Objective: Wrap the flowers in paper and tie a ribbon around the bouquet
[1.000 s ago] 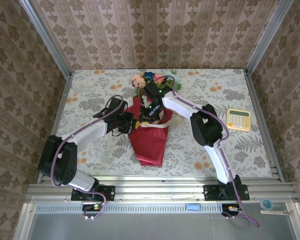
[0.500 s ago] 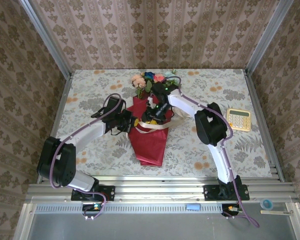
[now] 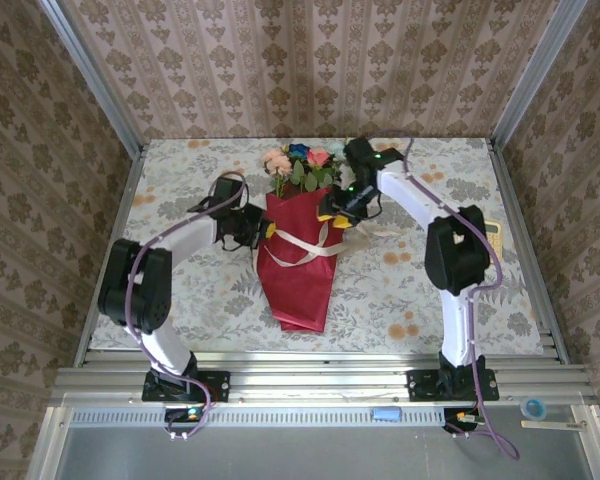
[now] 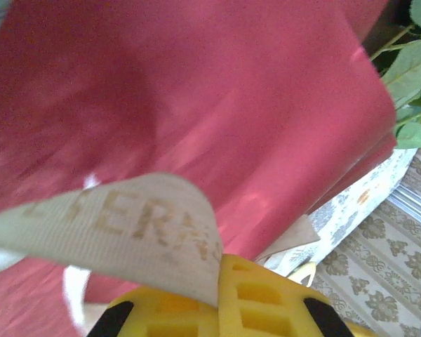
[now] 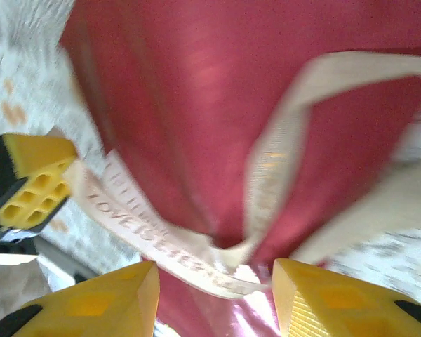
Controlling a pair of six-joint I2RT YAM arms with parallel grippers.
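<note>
The bouquet (image 3: pixel 298 280) lies mid-table, its point nearest the arms. Across the dark red paper (image 4: pixel 217 105), the cream ribbon (image 5: pixel 123 210) loops loosely and is not yet knotted. At its left, the left gripper (image 3: pixel 266 229) pinches one ribbon end, likely to hold it taut. At its right, the right gripper (image 5: pixel 216 284) stands spread, gripping nothing. Farthest away, the flowers (image 3: pixel 300 160) show pink, blue and leafy.
</note>
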